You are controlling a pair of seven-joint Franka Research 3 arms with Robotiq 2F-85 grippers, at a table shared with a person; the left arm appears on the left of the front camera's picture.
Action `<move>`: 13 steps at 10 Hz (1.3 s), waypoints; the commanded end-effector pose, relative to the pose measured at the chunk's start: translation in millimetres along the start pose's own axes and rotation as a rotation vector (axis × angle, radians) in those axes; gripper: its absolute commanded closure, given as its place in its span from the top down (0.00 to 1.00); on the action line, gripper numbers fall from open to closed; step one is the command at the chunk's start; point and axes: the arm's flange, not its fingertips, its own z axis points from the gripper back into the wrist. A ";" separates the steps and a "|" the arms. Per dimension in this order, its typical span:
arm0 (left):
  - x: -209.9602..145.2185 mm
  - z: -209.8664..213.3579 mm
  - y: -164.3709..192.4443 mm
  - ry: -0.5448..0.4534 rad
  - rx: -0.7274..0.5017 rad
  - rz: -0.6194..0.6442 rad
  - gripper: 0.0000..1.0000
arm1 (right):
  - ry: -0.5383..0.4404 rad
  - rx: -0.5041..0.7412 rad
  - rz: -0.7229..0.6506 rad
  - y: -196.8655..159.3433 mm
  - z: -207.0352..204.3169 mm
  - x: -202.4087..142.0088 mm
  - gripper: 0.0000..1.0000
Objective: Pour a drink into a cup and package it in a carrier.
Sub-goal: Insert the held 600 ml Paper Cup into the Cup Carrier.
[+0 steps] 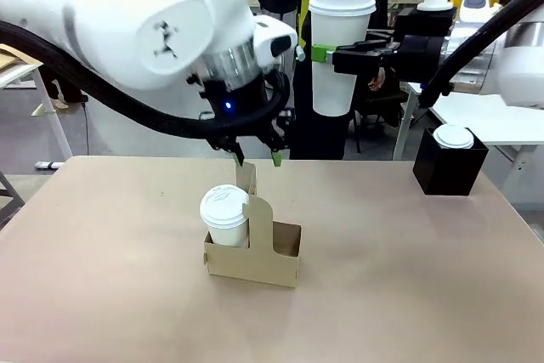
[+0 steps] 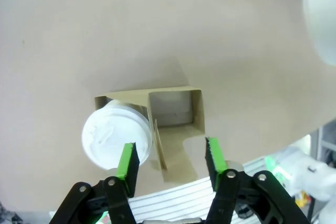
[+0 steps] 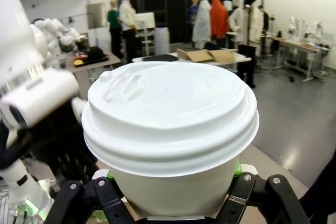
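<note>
White cup (image 1: pixel 340 14) pinched by right claw (image 1: pixel 338 55) | left claw (image 2: pixel 170 160) spread over carrier (image 2: pixel 176 108) — short cup (image 2: pixel 115 135) slotted

Black box (image 1: pixel 448 172) on tan table (image 1: pixel 408 286)

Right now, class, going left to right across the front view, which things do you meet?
The short lidded cup in the carrier → the carrier's empty slot → tall white cup, held aloft → black box with a white lid on top.
</note>
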 end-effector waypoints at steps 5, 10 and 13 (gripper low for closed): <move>-31.1 58.6 109.5 0.009 -0.201 -0.563 1.00 | 0.056 0.306 -0.068 -51.5 -2.6 -35.1 0.81; -32.7 56.7 146.1 -0.066 -0.167 -0.683 1.00 | 0.088 0.320 -0.081 -52.5 -9.3 -72.0 0.81; -33.7 50.0 151.9 -0.088 -0.152 -0.667 1.00 | 0.094 0.310 -0.087 -54.8 -9.0 -76.2 0.81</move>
